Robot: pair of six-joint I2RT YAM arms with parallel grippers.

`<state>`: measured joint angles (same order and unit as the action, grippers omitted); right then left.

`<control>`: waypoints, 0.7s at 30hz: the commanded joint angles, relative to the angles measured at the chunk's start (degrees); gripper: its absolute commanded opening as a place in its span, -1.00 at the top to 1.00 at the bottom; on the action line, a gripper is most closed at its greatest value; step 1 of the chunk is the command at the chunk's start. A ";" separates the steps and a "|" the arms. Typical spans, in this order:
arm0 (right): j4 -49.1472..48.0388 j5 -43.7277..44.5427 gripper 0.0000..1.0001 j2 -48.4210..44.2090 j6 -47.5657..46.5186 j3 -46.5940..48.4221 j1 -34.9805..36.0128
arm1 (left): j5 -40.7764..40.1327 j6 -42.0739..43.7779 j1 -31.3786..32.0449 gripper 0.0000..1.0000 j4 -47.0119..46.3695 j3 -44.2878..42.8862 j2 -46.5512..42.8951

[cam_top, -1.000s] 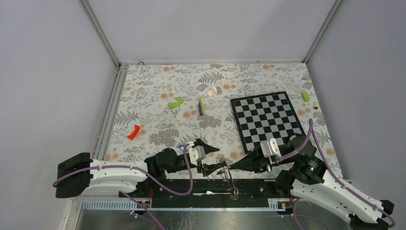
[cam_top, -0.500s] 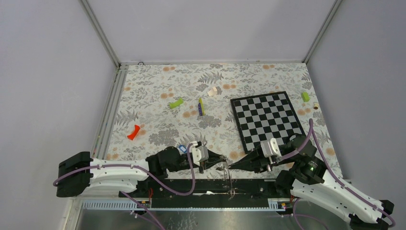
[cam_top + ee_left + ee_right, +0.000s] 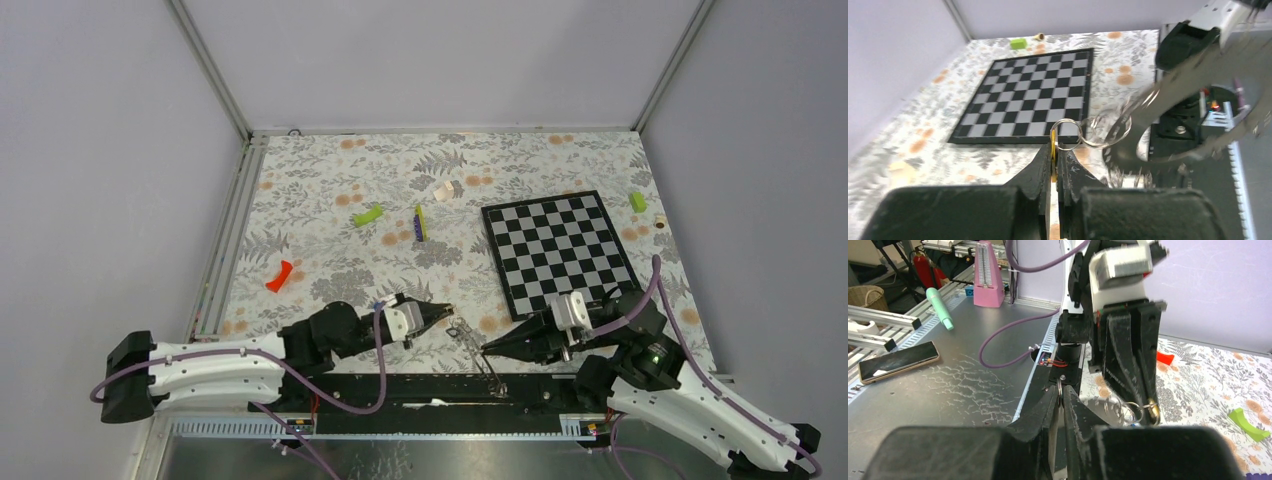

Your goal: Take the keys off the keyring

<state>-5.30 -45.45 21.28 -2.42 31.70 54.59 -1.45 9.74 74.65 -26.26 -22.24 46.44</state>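
My right pincer (image 3: 1060,390): closed, both fingers nipping the thin wire of the keyring, just above the black rail (image 3: 400,388) at the near edge of the surface (image 3: 320,190).
Keyring (image 3: 483,362): spans the gap between my two pincers. From above it is edge-on, a thin slanting line. In my left wrist view it is a big blurred grey hoop.
My left pincer (image 3: 1055,145): closed on a yellow-tagged key (image 3: 1053,160), tips pointing at my right pincer. Only a sliver of yellow shows between the fingers.
Small rings (image 3: 1066,135): two, one after the other, leading from the yellow tag toward the hoop. Blur hides whether the second one sits on the hoop, so I cannot tell.
Other keys: I cannot make them out.
Red piece (image 3: 279,276): lies on the floral surface, beyond the middle of my left arm.
Chessboard (image 3: 560,250): flat on the right half of the surface, its near corner close to my right wrist.
Stick (image 3: 420,222): thin, yellow-green and purple, lying mid-surface to the left of the chessboard.
Lime-green block (image 3: 367,214): just left of the stick, apart from it.
Pale lump (image 3: 445,189): beyond the stick, too small to identify.
Second lime-green block (image 3: 637,201): off the far right corner of the chessboard, near the wall.
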 commanded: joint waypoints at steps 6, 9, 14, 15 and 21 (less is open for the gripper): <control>-1.78 3.35 0.50 -0.19 3.64 -1.65 -0.10 | -6.33 20.47 0.05 1.00 12.20 -11.30 -1.20; -1.30 4.82 0.43 -0.48 3.59 -1.82 -0.10 | -6.60 24.92 0.05 1.00 14.96 -13.66 -1.29; -1.26 9.05 0.29 -1.10 2.70 -1.76 -0.10 | -1.40 36.39 0.10 1.00 21.03 -16.69 -2.43; -1.22 9.93 0.28 -1.14 2.70 -1.64 -0.10 | -0.79 38.33 0.08 1.00 22.06 -17.52 -2.48; -1.25 14.06 0.27 -2.19 -0.48 -0.94 -0.10 | 3.64 50.40 0.14 1.00 30.31 -22.79 -3.02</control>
<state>-5.23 -35.51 20.21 -0.99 29.71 54.59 -2.31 49.17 74.63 0.82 -39.18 45.08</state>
